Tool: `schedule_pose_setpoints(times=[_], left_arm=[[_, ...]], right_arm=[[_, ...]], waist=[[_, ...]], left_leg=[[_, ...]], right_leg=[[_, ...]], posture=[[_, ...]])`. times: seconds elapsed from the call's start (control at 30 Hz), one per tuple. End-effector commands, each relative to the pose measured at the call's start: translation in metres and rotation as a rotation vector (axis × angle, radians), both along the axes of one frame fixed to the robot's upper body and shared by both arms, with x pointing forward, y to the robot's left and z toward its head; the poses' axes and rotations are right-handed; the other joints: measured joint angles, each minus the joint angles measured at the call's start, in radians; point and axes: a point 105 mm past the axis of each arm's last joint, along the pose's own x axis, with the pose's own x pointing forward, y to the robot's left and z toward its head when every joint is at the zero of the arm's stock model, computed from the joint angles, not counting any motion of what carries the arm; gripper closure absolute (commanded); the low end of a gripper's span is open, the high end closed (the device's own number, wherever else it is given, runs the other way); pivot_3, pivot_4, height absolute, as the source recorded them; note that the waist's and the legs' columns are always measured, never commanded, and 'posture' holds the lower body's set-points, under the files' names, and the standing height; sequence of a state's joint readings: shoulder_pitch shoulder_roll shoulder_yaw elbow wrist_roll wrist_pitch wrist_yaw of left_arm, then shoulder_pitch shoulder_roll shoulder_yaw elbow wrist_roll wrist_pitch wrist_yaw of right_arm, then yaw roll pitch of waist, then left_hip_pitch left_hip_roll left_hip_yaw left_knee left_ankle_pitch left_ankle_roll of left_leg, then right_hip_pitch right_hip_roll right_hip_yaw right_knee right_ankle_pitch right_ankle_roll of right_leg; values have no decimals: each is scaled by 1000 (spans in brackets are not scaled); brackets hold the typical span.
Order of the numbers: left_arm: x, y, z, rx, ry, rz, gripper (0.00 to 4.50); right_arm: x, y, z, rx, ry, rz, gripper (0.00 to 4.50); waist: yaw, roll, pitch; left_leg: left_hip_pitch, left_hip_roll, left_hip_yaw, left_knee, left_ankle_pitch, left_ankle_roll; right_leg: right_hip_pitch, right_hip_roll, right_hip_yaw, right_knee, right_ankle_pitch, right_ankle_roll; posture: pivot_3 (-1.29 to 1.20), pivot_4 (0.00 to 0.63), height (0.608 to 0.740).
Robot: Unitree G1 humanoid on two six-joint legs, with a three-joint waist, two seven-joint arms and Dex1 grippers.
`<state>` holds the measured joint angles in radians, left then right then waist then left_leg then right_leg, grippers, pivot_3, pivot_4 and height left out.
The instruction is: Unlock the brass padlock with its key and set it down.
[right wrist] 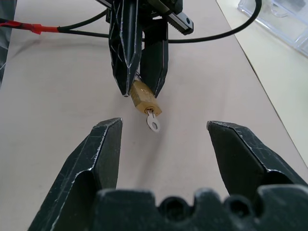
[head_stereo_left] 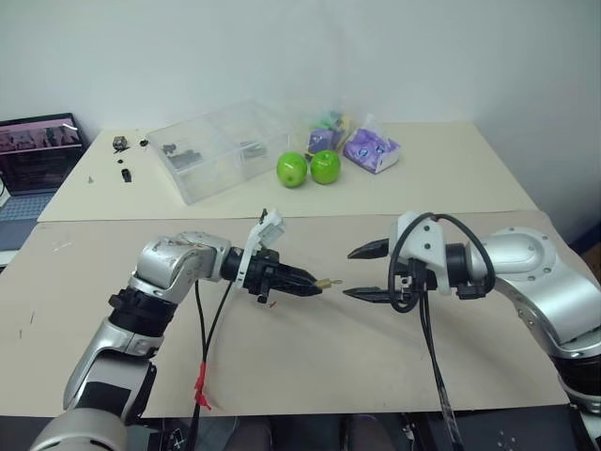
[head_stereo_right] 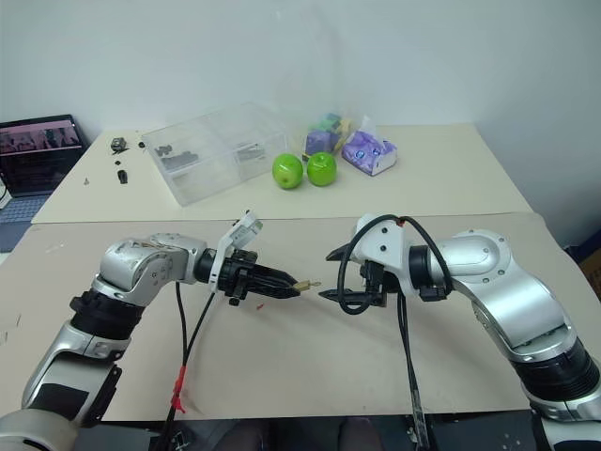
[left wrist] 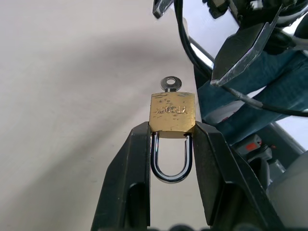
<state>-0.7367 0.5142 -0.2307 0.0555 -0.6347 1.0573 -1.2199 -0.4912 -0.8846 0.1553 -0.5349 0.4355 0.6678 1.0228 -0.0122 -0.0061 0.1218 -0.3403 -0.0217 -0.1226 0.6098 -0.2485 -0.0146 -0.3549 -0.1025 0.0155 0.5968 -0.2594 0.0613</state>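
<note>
Padlock clamped in left gripper, key inserted; right gripper spread wide, just short of the key.

Nearest, above the tan table surface (head_stereo_left: 310, 362): left gripper (head_stereo_left: 312, 283) closed on the brass padlock (left wrist: 172, 113), fingers (left wrist: 129, 183) pinching the body from both sides, silvery shackle seated between them, still latched into the body. Key (left wrist: 171, 83) seated in the keyhole, round bow projecting from the end of the lock away from the fingers. Facing it, right gripper (head_stereo_left: 362, 272) with jaws well apart, gripping nothing, fingertips near the key bow but clear of it. Farther back on the second table: two green apples (head_stereo_left: 308, 168) side by side, clear plastic compartment box (head_stereo_left: 221, 148) to their left, purple packets (head_stereo_left: 371, 148) to their right. At the far left edge, open laptop (head_stereo_left: 38, 150).
</note>
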Motion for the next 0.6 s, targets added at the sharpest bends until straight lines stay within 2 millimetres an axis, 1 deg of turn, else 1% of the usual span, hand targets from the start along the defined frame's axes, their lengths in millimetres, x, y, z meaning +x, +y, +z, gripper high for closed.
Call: schedule_pose_setpoints(times=[0.03,0.1,0.23,0.37,0.5,0.6], left_arm=[[5,-7,24,-86,30,15,3700],[5,-9,27,-99,48,15,3700],[0,-10,20,-71,30,2,3700],[-5,-10,17,-62,32,-10,3700],[-7,-10,15,-58,33,-13,3700],[-6,-10,13,-51,39,-7,3700]], right_arm=[[-7,9,3,-1,-32,46,1151],[-6,11,1,-10,-41,49,1151],[-7,13,-2,-17,-31,64,1151],[-4,13,3,-4,-46,54,1151],[-2,13,5,-1,-50,52,1151],[-1,15,10,9,-63,55,1151]], waist=[[-2,0,0],[-4,0,0],[-11,0,0],[-8,0,0],[-6,0,0],[-5,0,0]], left_leg=[[0,0,0,0,0,0],[0,0,0,0,0,0],[0,0,0,0,0,0],[1,0,0,0,0,0],[1,0,0,0,0,0],[1,0,0,0,0,0]], right_leg=[[0,0,0,0,0,0],[0,0,0,0,0,0],[0,1,0,0,0,0],[0,1,1,0,0,0],[0,1,1,0,0,0],[0,0,1,0,0,0]], posture=[[0,150,740],[0,150,740],[0,150,740],[0,150,740],[0,150,740],[0,150,740]])
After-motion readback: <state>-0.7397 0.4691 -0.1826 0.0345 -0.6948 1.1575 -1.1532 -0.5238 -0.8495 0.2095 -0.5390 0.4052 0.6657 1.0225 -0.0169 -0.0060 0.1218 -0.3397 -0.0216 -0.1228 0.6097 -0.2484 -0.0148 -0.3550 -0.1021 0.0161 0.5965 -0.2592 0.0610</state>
